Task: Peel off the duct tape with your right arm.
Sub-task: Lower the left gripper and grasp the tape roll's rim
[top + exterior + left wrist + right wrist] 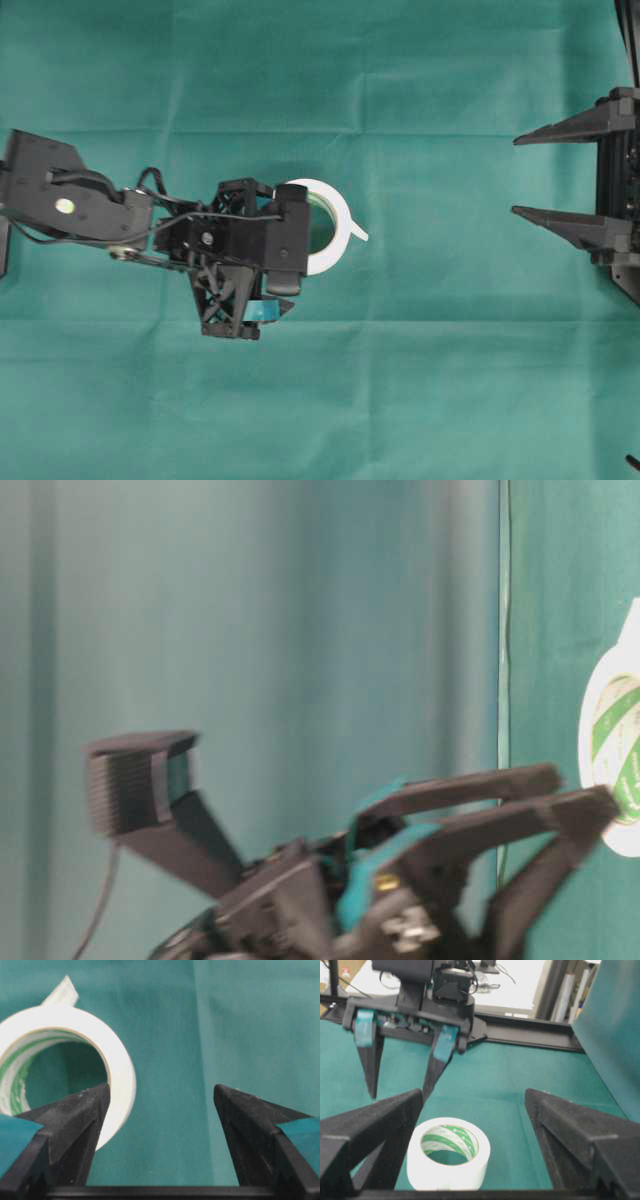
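Duct tape [335, 225] lies flat on green cloth [450, 380], near middle of table. Loose tab [357, 234] sticks out toward right side. Left gripper [268, 250] hangs just over tape, fingers spread wide, one teal-strip finger [75, 1125] at roll's rim, holding nothing. Right gripper [555, 175] well apart at right edge, black pointed fingers spread wide, empty, tape ahead of it.

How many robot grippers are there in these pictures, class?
2. The left gripper, with teal-strip fingers, hangs open above the duct tape near the cloth's middle. The right gripper, plain black, waits open at the overhead view's right edge.
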You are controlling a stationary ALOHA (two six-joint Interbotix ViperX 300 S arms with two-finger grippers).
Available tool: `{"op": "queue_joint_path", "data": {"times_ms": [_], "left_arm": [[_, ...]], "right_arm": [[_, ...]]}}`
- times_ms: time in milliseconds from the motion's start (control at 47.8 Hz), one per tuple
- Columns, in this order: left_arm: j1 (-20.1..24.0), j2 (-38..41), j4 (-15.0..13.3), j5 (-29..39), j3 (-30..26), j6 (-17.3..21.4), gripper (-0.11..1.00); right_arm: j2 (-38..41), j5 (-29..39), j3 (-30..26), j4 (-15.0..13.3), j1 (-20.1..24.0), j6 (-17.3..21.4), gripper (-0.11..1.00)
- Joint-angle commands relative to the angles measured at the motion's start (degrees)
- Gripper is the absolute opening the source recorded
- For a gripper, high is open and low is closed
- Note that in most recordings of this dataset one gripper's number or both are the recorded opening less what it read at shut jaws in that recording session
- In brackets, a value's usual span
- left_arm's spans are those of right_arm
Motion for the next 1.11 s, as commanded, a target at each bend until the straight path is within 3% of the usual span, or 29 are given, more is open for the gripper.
{"op": "queue_joint_path", "data": {"times_ms": [0,167,1088], "left_arm": [[0.09,0.53,-0.09,-0.26,-1.76,0.0,0.84],[0.09,2.2,0.0,-0.35,-2.64,0.0,0.84],[2.46,8.17,0.09,-1.14,-2.99,0.0,0.84]], "right_arm": [[0.18,-0.53,-0.7,0.09,-0.09,0.44,0.76],[0.18,-0.53,-0.44,0.0,-0.09,1.93,0.76],[-0.18,-0.7,0.53,0.0,-0.09,1.93,0.77]]}}
